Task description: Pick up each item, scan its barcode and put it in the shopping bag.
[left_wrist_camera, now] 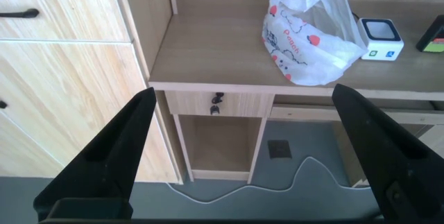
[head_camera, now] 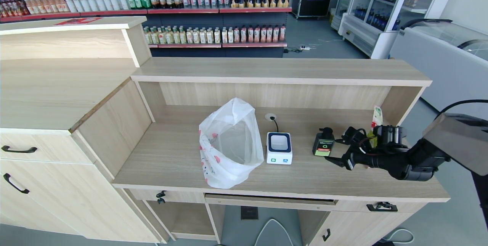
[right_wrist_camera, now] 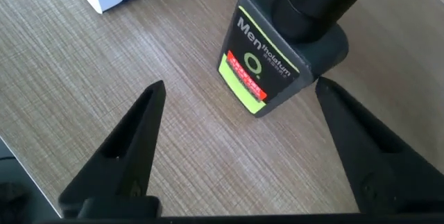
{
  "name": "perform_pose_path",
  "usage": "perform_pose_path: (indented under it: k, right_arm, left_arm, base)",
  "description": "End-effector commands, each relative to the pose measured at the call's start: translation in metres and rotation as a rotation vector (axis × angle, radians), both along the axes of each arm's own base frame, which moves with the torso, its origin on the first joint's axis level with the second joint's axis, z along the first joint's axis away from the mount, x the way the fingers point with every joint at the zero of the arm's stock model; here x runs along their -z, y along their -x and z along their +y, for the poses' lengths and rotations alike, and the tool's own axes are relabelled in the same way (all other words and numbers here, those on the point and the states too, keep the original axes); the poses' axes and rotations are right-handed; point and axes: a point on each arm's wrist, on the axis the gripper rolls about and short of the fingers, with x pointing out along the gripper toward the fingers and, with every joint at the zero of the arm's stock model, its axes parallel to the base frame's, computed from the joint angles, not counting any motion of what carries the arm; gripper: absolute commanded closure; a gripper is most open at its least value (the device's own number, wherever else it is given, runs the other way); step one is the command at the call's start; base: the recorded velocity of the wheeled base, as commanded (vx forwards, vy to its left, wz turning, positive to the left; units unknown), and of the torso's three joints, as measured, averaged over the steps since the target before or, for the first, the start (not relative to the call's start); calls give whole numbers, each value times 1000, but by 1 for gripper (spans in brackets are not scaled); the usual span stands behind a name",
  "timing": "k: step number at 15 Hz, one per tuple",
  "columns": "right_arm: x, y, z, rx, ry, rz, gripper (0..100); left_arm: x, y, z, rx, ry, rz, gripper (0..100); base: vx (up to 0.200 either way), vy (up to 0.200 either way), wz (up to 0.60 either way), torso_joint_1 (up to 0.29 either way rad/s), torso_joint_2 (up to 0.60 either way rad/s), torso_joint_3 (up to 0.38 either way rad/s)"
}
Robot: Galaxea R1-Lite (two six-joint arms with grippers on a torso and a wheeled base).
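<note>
Head view: small dark bottle (head_camera: 323, 143) stands on the wood table (head_camera: 305, 179), just right of the white scanner (head_camera: 279, 147), with the plastic shopping bag (head_camera: 228, 143) left of that. The bottle has a green-and-red label with white print. Right claw (head_camera: 335, 147) is spread wide just beside the bottle, not touching as far as I can tell. Left claw (left_wrist_camera: 243, 91) is spread too, high off the table's front. Drink shelves (head_camera: 213, 9) behind.
</note>
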Motion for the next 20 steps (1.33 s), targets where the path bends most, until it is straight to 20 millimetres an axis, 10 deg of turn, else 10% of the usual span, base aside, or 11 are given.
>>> perform_pose_path:
  k: [1, 11, 12, 20]
  right_arm:
    - [2, 2, 4, -10, -2, 9, 100]
    - [0, 20, 5, 1, 6, -20, 100]
    - [-7, 21, 4, 4, 8, -32, 0]
    - [0, 8, 4, 10, -9, -43, 0]
  left_arm:
    - [0, 0, 0, -1, 0, 1, 0]
    - [0, 0, 0, -1, 0, 1, 0]
    - [0, 0, 0, 1, 0, 1, 0]
    - [0, 0, 0, 1, 0, 1, 0]
  base:
    - [0, 0, 0, 0, 0, 0]
    - [0, 0, 0, 0, 0, 0]
    - [0, 0, 0, 0, 0, 0]
    - [0, 0, 0, 0, 0, 0]
